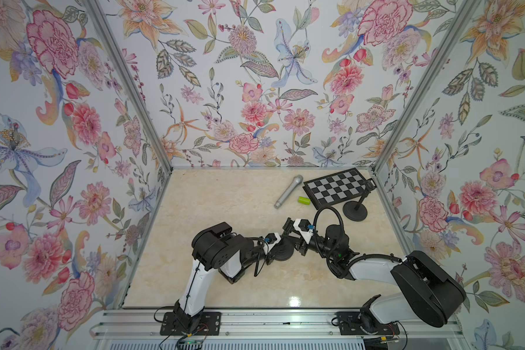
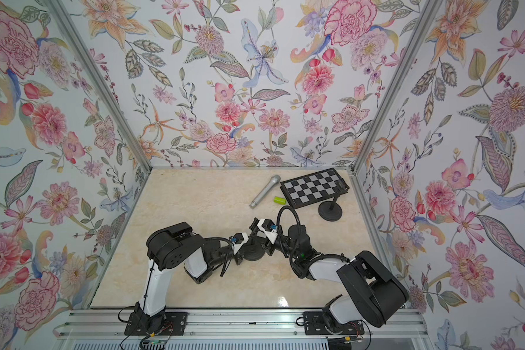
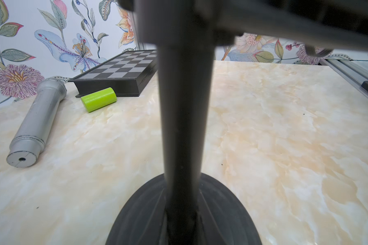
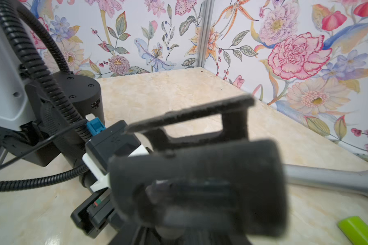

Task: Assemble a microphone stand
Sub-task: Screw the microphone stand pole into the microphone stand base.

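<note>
A black microphone stand stands upright mid-table, its round base [image 1: 282, 252] between my two arms in both top views. My left gripper [image 1: 277, 244] is shut on its pole [image 3: 184, 116], which fills the middle of the left wrist view above the base [image 3: 140, 220]. My right gripper [image 1: 288, 231] is at the stand's top, where a blurred black clip holder [image 4: 200, 169] blocks the right wrist view. Its jaws are hidden behind the clip. A silver microphone [image 1: 288, 191] lies on the table farther back.
A small green cylinder [image 1: 304, 200] lies beside the microphone. A black checkered board [image 1: 337, 188] sits at the back right. A second black stand [image 1: 354, 212] with a clip on top stands at the board's right end, near the right wall.
</note>
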`<move>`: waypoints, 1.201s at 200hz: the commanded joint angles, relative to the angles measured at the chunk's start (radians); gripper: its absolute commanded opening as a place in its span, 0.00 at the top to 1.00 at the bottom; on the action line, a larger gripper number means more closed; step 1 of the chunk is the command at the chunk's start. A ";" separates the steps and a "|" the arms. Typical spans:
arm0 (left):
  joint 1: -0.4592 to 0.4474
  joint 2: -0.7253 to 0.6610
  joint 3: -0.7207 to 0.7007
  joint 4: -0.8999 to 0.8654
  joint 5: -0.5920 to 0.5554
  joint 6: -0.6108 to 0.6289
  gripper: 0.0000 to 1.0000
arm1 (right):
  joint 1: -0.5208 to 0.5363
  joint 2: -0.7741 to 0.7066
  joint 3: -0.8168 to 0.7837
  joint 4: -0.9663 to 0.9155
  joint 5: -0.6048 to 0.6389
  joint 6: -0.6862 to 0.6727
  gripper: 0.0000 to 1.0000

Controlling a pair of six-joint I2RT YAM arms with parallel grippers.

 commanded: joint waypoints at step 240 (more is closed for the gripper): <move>0.040 0.046 -0.003 0.239 0.021 -0.012 0.85 | 0.092 0.140 -0.045 0.321 -0.052 0.211 0.63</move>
